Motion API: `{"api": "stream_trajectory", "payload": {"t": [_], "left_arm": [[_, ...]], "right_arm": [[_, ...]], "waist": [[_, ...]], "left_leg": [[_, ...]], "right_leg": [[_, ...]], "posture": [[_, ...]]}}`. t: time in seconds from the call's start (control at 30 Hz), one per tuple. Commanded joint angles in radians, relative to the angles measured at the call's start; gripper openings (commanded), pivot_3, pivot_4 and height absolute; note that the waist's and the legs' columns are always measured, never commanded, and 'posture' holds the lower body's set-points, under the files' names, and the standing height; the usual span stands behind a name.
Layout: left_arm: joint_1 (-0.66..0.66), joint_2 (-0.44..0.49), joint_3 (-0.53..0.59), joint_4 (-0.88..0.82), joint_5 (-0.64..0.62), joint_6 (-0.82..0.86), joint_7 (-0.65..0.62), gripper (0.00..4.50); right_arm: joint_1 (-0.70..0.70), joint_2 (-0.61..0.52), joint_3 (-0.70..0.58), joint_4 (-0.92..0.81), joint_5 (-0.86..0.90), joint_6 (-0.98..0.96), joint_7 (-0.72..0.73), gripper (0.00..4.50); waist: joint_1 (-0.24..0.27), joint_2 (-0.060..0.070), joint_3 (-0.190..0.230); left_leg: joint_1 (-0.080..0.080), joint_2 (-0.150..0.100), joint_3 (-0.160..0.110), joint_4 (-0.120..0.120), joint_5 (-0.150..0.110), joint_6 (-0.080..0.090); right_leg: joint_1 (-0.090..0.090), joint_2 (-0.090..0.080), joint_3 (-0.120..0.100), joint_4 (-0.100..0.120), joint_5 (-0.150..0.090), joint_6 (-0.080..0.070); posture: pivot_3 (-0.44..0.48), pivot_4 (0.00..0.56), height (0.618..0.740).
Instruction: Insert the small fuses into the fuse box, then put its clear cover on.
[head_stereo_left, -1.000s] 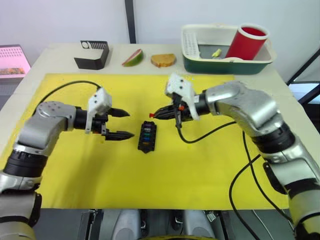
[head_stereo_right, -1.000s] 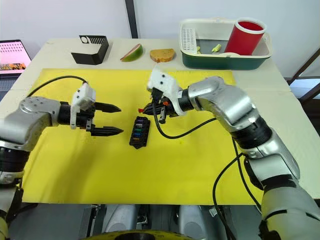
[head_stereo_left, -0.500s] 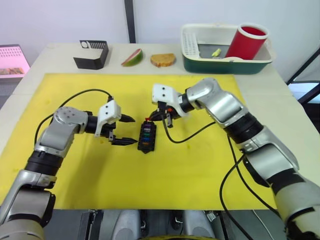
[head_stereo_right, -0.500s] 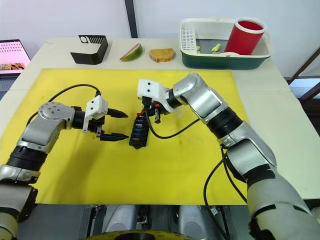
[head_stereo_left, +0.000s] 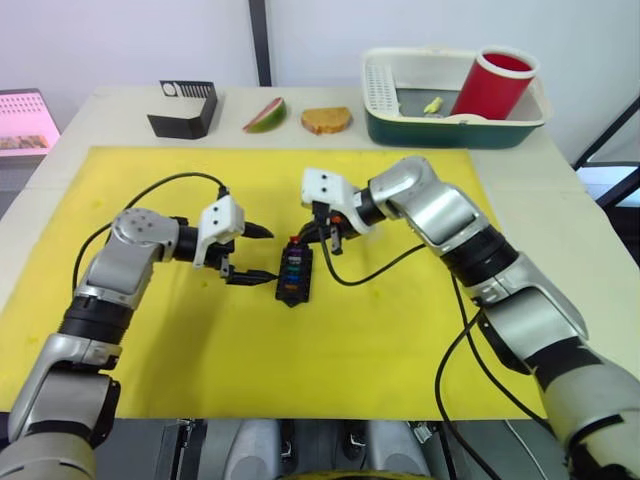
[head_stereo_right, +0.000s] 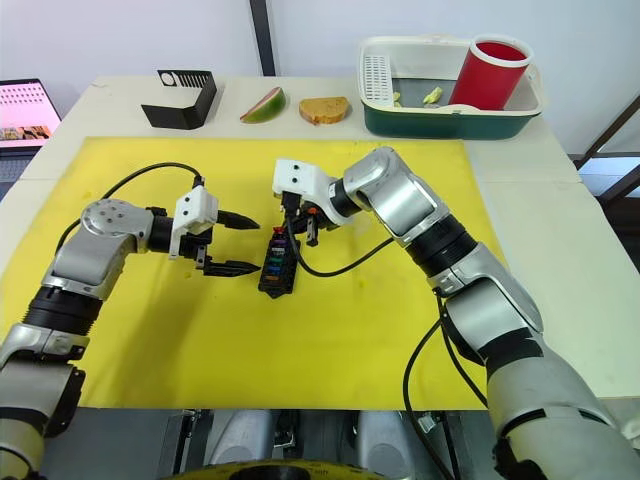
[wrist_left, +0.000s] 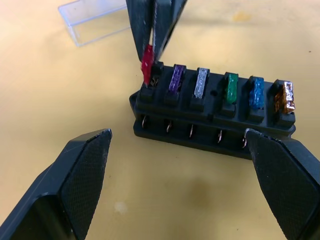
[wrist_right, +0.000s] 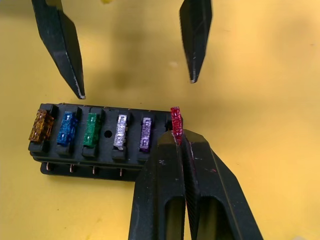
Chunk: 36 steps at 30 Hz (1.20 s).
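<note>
The black fuse box (head_stereo_left: 294, 272) lies mid-mat, with orange (wrist_right: 41, 125), blue (wrist_right: 66, 128), green (wrist_right: 91, 129), grey (wrist_right: 120, 131) and purple (wrist_right: 145, 133) fuses seated in a row. My right gripper (head_stereo_left: 300, 238) is shut on the red fuse (wrist_right: 175, 120). It holds the fuse's lower end at the end slot beside the purple one. My left gripper (head_stereo_left: 268, 255) stands open just left of the box, one finger towards each end, not touching it. The clear cover (wrist_left: 92, 20) lies on the mat just beyond the box.
The yellow mat (head_stereo_left: 350, 350) covers the table. At the back stand a black slotted stand (head_stereo_left: 185, 108), a fruit slice (head_stereo_left: 265, 115), a piece of bread (head_stereo_left: 326, 120) and a green-and-white basket (head_stereo_left: 455, 128) holding a red cup (head_stereo_left: 495, 85).
My right gripper brought the red fuse leftward and down onto the box's far end. My left gripper moved right, closer to the box, still open.
</note>
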Motion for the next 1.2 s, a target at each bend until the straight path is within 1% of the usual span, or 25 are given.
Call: {"api": "stream_trajectory", "payload": {"t": [0.03, 0.23, 0.43, 0.77, 1.2], "left_arm": [[-0.026, -0.002, 0.020, -0.005, 0.003, -0.025, -0.008, 4.47], [-0.030, -0.007, 0.019, 0.008, 0.014, -0.042, -0.010, 4.47], [-0.027, -0.012, 0.017, 0.021, 0.028, -0.061, -0.009, 4.47], [-0.032, -0.022, 0.015, 0.031, 0.036, -0.071, -0.006, 4.47], [-0.036, -0.029, 0.018, 0.037, 0.047, -0.073, -0.009, 4.47]], "right_arm": [[-0.018, 0.006, -0.030, -0.013, -0.015, 0.010, 0.002, 0.00], [-0.012, 0.010, -0.033, -0.026, -0.019, 0.043, 0.012, 0.00], [-0.027, 0.028, -0.071, -0.052, 0.009, 0.140, -0.003, 0.00], [-0.012, 0.031, -0.073, -0.121, 0.013, 0.236, -0.013, 0.00], [0.018, 0.027, -0.055, -0.129, 0.002, 0.223, -0.043, 0.00]], "waist": [[0.000, 0.000, 0.000], [0.000, 0.000, 0.000], [0.000, 0.000, 0.000], [0.000, 0.000, 0.000], [0.000, 0.000, 0.000]], "left_leg": [[0.000, 0.000, 0.000, 0.000, 0.000, 0.000], [0.000, 0.000, 0.000, 0.000, 0.000, 0.000], [0.000, 0.000, 0.000, 0.000, 0.000, 0.000], [0.000, 0.000, 0.000, 0.000, 0.000, 0.000], [0.000, 0.000, 0.000, 0.000, 0.000, 0.000]], "right_leg": [[0.000, 0.000, 0.000, 0.000, 0.000, 0.000], [0.000, 0.000, 0.000, 0.000, 0.000, 0.000], [0.000, 0.000, 0.000, 0.000, 0.000, 0.000], [0.000, 0.000, 0.000, 0.000, 0.000, 0.000], [0.000, 0.000, 0.000, 0.000, 0.000, 0.000]], "posture": [[0.000, 0.150, 0.740], [0.000, 0.150, 0.740], [0.000, 0.150, 0.740], [0.000, 0.150, 0.740], [0.000, 0.150, 0.740]]}}
